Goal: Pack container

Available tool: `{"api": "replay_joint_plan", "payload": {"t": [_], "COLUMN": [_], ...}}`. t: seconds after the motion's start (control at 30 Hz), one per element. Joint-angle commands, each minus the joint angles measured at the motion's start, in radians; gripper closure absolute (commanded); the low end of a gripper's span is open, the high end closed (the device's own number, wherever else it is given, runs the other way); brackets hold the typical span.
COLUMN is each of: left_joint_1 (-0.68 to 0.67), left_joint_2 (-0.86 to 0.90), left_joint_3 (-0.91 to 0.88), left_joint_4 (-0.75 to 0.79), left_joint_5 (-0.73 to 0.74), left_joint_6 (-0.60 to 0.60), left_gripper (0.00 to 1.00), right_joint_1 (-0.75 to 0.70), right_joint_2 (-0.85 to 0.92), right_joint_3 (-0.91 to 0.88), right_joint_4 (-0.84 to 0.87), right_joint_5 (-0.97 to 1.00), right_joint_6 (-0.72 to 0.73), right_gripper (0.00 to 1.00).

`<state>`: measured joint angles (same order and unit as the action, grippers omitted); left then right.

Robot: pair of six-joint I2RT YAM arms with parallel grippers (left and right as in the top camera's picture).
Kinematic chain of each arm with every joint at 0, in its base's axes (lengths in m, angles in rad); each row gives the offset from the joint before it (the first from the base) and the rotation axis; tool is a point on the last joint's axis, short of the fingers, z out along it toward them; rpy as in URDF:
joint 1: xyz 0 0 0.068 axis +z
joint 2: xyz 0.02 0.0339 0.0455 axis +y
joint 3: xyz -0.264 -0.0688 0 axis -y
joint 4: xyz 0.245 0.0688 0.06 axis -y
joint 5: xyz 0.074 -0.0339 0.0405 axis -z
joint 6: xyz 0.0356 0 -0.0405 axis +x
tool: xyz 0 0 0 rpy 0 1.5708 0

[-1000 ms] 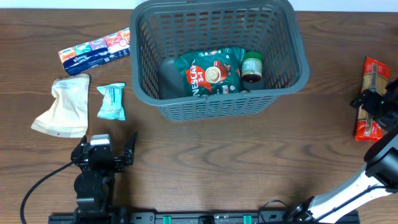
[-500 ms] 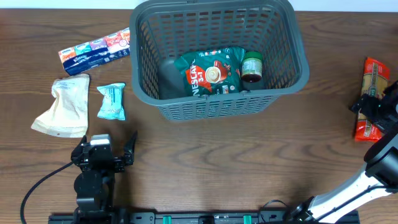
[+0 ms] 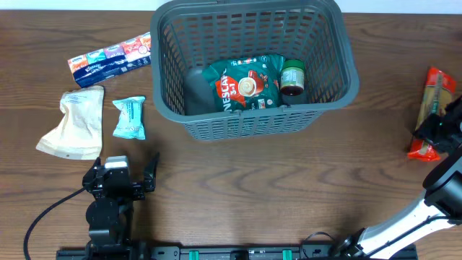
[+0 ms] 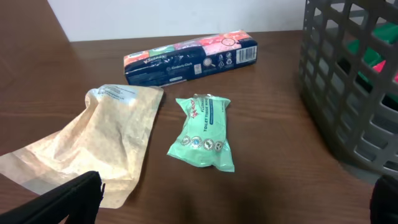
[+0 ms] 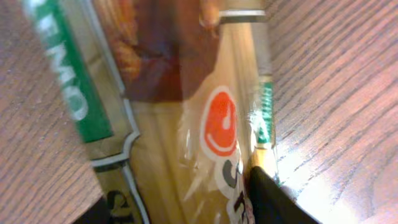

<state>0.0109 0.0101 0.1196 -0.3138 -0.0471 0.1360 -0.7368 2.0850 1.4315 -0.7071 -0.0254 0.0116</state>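
The container (image 3: pixel 238 124) is a big dark grey slotted basket at the back centre. In it lie a green Nescafe bag (image 3: pixel 245 83) and a small jar (image 3: pixel 292 77). At the far right a long red and yellow pasta packet (image 3: pixel 433 90) lies on the table, and my right gripper (image 3: pixel 440 128) is closing on its near end. The right wrist view shows the packet (image 5: pixel 180 118) filling the gap, with a black finger (image 5: pixel 270 199) pressed on its side. My left gripper (image 3: pixel 121 175) rests open at the front left, with nothing between its fingers (image 4: pixel 74 196).
Left of the basket lie a blue tissue multipack (image 3: pixel 110 59), a brown paper pouch (image 3: pixel 76 123) and a small mint-green tissue packet (image 3: pixel 130 117). From the left wrist the basket wall (image 4: pixel 348 93) stands at the right. The pasta packet is near the table's right edge.
My right gripper is closing on the pasta packet, which has tipped so that it looks narrower and slanted. The left arm has not moved.
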Motion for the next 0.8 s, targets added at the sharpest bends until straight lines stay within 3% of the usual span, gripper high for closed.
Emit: {"api": "replay_joint_plan", "payload": {"t": [0.0,0.2,0.77], "left_joint_1": [-0.004,-0.004,-0.004], "left_joint_2": [-0.006,-0.006,-0.006], "left_joint_3": [-0.022,-0.022,-0.022], "left_joint_4": [-0.006,-0.006,-0.006], "left_joint_5": [0.010,0.010,0.010], "left_joint_6": [0.013,0.013,0.013], "left_gripper": [0.01,0.01,0.01], "right_joint_1": [-0.004,-0.004,0.032], "right_joint_2": [0.041,0.040,-0.116], "right_joint_3": [-0.028,-0.027,0.066], "right_joint_4": [-0.014,-0.024,-0.033], "right_joint_5": [-0.016,-0.021,-0.375], "right_joint_6": [0.020,0.035,0.036], "right_gripper": [0.76,0.99,0.99]}}
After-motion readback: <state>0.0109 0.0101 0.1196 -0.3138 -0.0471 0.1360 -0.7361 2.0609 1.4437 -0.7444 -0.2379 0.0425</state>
